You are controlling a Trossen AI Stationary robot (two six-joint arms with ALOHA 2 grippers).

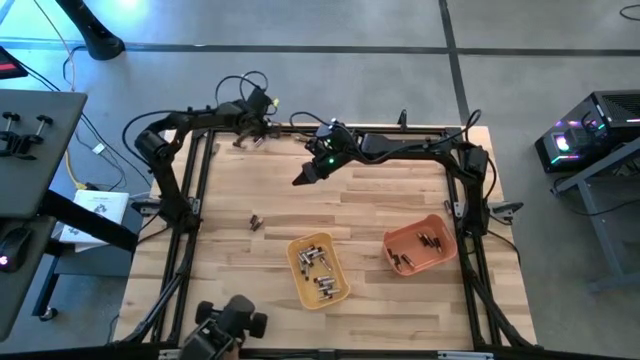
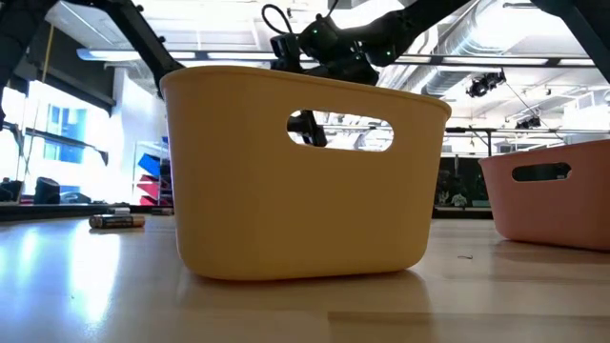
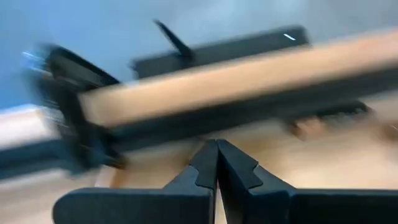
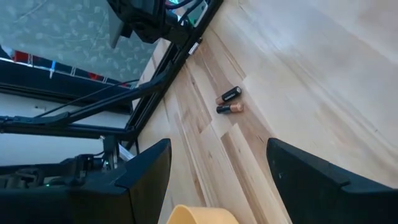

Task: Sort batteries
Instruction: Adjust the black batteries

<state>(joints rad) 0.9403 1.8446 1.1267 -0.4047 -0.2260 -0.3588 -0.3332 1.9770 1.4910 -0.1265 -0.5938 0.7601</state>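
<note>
Right hand [image 1: 303,179] open above table [image 1: 380,200]; two batteries [image 4: 229,101] lie loose.

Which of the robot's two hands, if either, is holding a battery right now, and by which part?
Neither. The left hand is shut on nothing at the table's far edge. The right hand is open and empty above the wood, with two loose batteries lying ahead.

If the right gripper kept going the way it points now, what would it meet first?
Probably the two loose batteries on the bare table, framed between the open right gripper's fingers; depth is uncertain.
</note>
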